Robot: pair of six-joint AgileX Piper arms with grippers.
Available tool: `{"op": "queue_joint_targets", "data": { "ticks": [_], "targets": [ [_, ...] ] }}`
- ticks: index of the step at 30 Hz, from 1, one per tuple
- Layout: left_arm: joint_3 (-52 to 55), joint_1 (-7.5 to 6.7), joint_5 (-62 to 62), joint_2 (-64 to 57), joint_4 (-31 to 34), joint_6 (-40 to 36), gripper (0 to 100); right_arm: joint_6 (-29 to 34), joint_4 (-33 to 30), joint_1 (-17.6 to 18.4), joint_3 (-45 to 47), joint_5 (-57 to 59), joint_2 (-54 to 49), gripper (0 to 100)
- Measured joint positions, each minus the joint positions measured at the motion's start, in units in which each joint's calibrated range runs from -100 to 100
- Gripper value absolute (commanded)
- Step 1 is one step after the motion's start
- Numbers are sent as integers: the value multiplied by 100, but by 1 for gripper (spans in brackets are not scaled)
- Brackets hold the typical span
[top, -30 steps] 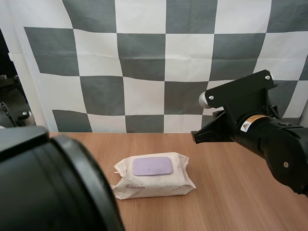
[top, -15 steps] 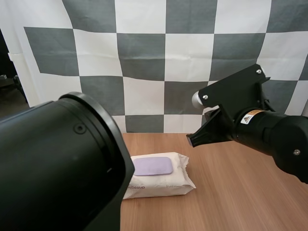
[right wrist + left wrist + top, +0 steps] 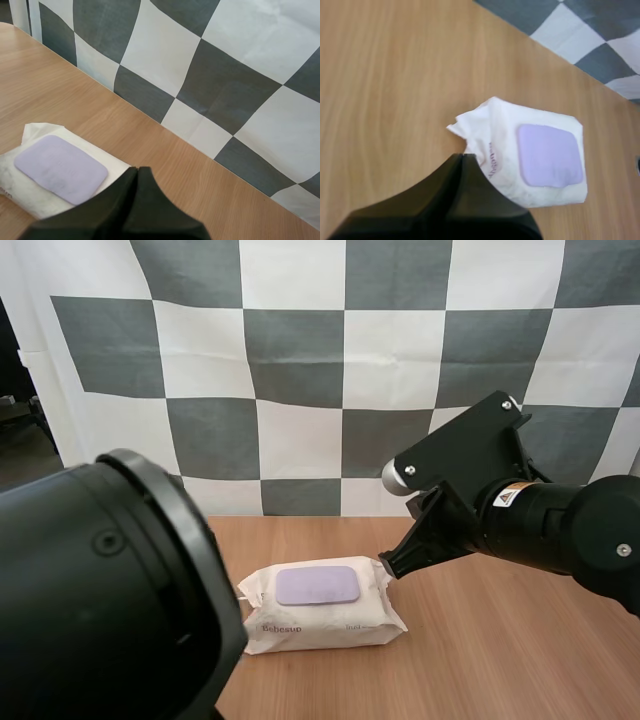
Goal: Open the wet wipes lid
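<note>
A white pack of wet wipes (image 3: 320, 608) lies flat on the wooden table (image 3: 480, 660), its lilac lid (image 3: 317, 585) closed on top. My right gripper (image 3: 384, 567) hovers at the pack's right end, fingers together as one dark wedge (image 3: 137, 172) beside the lid (image 3: 60, 168). My left gripper (image 3: 463, 157) is shut too, its tip just above the crimped end of the pack (image 3: 522, 157), with the lid (image 3: 549, 156) a little beyond it. My left arm (image 3: 100, 590) looms large in the high view and hides the table's left side.
Bare wood surrounds the pack on all sides, with free room at the front and to the right (image 3: 500, 670).
My right gripper has come down and leftward to the pack's right end. My left arm has shifted in the high view, uncovering the pack's left end again.
</note>
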Motion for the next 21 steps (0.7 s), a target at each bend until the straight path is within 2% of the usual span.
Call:
{"op": "queue_joint_targets", "data": {
  "ticks": [2, 4, 6, 8, 13, 14, 16, 21],
  "targets": [
    [0, -210, 0, 0, -360, 310, 19, 0, 0, 0, 0, 0, 0, 0],
    [0, -400, 0, 0, -697, 593, 39, -11, 0, 0, 0, 0, 0, 0],
    [0, -551, 0, 0, -888, 905, 64, -34, 0, 0, 0, 0, 0, 0],
    [0, -668, 0, 0, -975, 1211, 76, -34, 0, 0, 0, 0, 0, 0],
    [0, -695, 0, 0, -896, 1619, 77, -34, 0, 0, 0, 0, 0, 0],
    [0, -695, 0, 0, -767, 1802, 77, -34, 0, 0, 0, 0, 0, 0],
    [0, -695, 0, 0, -98, 2422, 77, -167, 11, 0, 0, 0, 0, 0],
    [0, -695, 0, 0, 558, 3173, 77, -879, 291, 0, 0, 0, 637, 0]
  ]
}}
